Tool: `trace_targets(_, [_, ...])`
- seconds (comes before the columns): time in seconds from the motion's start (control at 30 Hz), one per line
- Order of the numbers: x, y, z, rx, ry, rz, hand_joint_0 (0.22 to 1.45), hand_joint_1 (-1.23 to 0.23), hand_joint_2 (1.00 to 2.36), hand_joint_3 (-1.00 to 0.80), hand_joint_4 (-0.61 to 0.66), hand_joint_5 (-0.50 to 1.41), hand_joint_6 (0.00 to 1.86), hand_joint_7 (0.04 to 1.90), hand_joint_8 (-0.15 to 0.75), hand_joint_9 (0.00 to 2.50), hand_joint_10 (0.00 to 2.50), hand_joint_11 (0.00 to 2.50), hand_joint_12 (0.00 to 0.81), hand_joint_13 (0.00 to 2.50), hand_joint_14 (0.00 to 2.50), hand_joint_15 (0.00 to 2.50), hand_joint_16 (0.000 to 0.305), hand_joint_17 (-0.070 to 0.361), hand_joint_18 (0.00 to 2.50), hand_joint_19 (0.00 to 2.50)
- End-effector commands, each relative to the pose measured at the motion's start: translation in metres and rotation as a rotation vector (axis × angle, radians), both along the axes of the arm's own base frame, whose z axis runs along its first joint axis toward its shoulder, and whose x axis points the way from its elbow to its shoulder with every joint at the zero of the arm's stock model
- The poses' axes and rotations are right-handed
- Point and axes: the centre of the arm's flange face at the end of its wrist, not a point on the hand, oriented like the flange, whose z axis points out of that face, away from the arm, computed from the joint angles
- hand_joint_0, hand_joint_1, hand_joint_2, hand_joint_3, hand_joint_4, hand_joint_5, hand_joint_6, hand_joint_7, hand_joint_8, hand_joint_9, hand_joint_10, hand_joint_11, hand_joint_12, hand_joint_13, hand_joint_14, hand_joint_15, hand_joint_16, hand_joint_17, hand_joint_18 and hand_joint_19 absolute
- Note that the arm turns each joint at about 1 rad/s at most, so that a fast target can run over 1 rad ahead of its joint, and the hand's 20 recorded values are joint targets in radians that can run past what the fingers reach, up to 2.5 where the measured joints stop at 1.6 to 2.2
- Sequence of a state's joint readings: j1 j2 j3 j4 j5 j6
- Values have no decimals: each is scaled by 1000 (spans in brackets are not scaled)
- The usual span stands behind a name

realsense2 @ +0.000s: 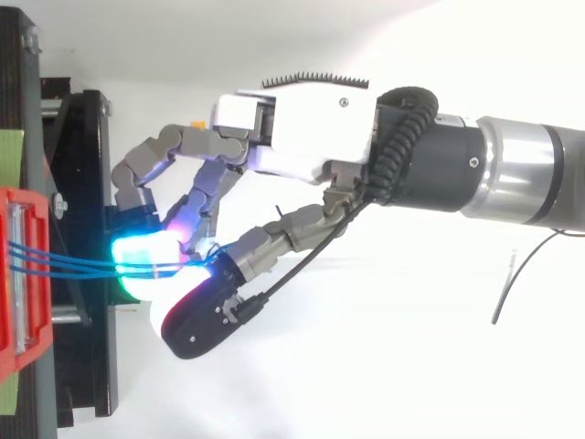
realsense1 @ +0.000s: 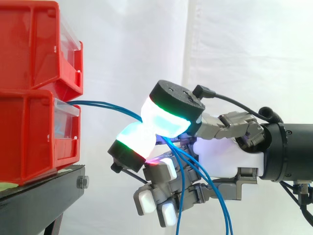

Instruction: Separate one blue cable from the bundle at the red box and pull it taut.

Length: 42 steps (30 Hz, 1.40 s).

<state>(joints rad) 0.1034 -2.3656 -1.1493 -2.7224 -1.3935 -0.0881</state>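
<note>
Thin blue cables [realsense1: 102, 104] leave the front of the lower red bin [realsense1: 29, 132] and run right in a gentle arc to my hand [realsense1: 225, 152]. The hand is shut on the blue cables, pinching them between two glowing cyan-green pads [realsense1: 166, 117], a short way off the bin. Behind the pinch, several blue strands [realsense1: 203, 178] hang down in loops past the curled lower fingers. From above, three strands [realsense2: 73, 263] cross side by side from the bin [realsense2: 14, 274] to the pads [realsense2: 151, 261], with the hand [realsense2: 311, 137] coming in from the right.
A second red bin [realsense1: 34, 44] is stacked on the lower one. Both rest on a black stand [realsense1: 39, 196] whose edge juts toward the hand. A white curtain hangs behind. A thin dark wire [realsense2: 505, 285] lies at the right in the top view.
</note>
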Motion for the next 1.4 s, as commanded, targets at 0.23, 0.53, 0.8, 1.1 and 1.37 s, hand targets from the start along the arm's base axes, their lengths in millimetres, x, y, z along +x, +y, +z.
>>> trace_targets(0.23, [0,-1,1,1,-2,0,554,-598,1000,-500,116,-148,814,1103,316,1182,24,1002,381,944,26,724,50,112,889,834])
trace_targets(0.53, [0,-9,1,0,-2,0,628,-686,1009,-395,88,-151,825,1151,307,1169,25,1021,370,948,27,734,49,110,873,830])
trace_targets(0.8, [2,-7,3,-2,-8,3,559,-611,1000,-500,122,-158,829,1109,308,1173,24,999,374,959,27,746,50,114,882,837])
trace_targets(1.1, [2,-6,3,-4,-8,5,622,-601,1000,-500,111,-160,815,1087,300,1175,24,1031,368,958,28,751,50,112,867,840])
trace_targets(1.37, [2,-4,5,-4,-9,6,634,-753,1002,-467,103,-182,829,1055,292,1103,23,1025,367,928,27,752,50,113,844,822])
